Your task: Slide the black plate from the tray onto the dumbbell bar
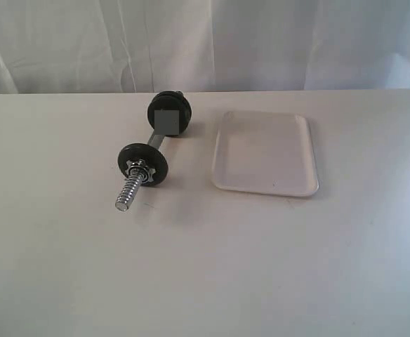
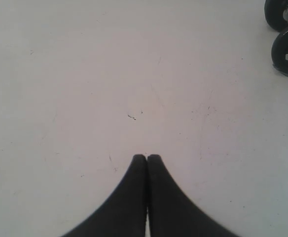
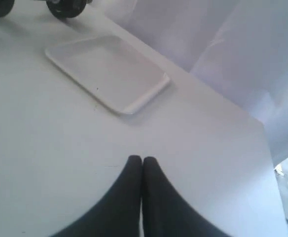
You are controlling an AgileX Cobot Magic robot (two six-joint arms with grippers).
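Since the shallow white rectangular plastic tray (image 1: 265, 151) holds nothing, the black plate is presumably one of the flat round black discs (image 1: 142, 163) already on the short chrome threaded dumbbell bar (image 1: 129, 191), just left of the tray, axis near-left to far-right. Left gripper (image 2: 147, 157) and right gripper (image 3: 142, 159) pinched closed, empty; right nearer tray.
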